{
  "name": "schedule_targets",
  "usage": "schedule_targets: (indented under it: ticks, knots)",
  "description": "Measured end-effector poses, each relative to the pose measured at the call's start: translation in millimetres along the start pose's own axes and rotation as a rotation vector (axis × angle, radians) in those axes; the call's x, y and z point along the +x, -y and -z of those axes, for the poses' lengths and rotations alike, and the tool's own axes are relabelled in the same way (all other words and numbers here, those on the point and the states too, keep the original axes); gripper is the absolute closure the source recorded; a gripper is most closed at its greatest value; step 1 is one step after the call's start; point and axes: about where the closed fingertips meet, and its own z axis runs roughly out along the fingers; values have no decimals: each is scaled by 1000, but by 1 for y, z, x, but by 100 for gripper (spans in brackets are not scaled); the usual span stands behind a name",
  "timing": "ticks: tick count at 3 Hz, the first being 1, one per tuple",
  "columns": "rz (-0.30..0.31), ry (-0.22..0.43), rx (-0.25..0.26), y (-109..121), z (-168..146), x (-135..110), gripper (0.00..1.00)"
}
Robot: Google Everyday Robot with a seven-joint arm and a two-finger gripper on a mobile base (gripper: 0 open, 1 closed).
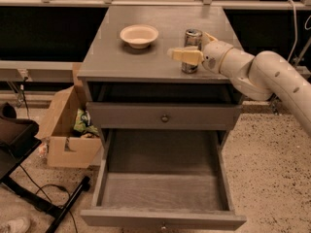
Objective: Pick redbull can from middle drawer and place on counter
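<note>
Redbull can [192,50] stands upright on the counter [126,57] near its front right edge, long axis vertical, between the fingers of my gripper [189,43]. Jaws spread, apparently not pinching. Middle drawer [163,191] open below.

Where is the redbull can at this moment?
In the camera view the redbull can stands upright on the counter near its front right edge, right of the cream bowl, with the end effector at it.
</note>
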Motion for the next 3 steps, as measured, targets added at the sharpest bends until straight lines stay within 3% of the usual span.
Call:
schedule_targets:
  ticks: [1,2,3]
  knots:
    - [-3,6,-39,-1,-5,-13,0]
    - [89,-64,-158,-16,-29,-76,0]
    - [79,-203,-145,13,18,-92,0]
